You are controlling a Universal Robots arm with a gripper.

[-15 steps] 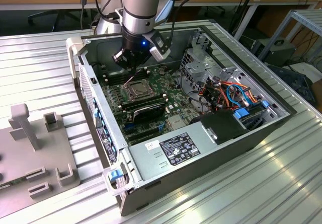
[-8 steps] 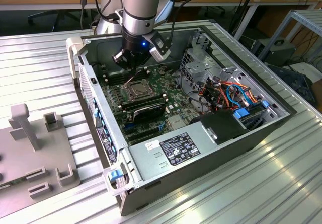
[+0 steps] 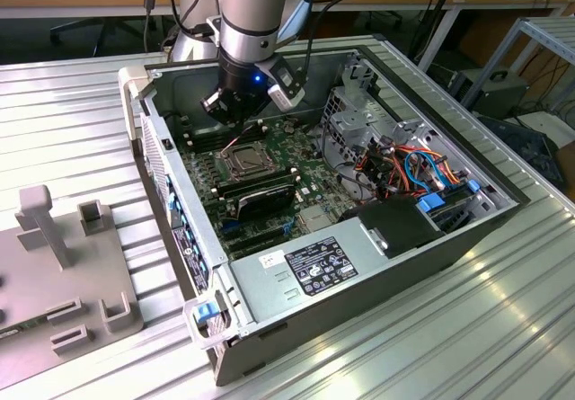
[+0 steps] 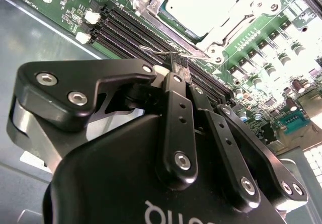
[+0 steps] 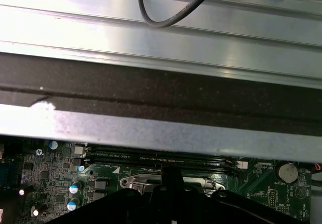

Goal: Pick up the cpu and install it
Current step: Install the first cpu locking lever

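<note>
Since the black two-finger jaws (image 4: 177,63) are pressed together right at the thin wire socket lever (image 4: 166,51), with the small silver-grey square cpu (image 4: 201,7) seated just beyond, a slip could scrape the green motherboard (image 4: 261,58).

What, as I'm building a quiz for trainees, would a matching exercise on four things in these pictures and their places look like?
Things:
1. gripper
2. socket frame
3. power supply
4. grey fixture

Places:
A. outside the computer case, on the table at the exterior view's left
B. hanging inside the case above the motherboard, fingers shut
C. flat on the motherboard, near the case's middle
D. at the case's near edge, bearing a label

Pairs: 1-B, 2-C, 3-D, 4-A
</note>
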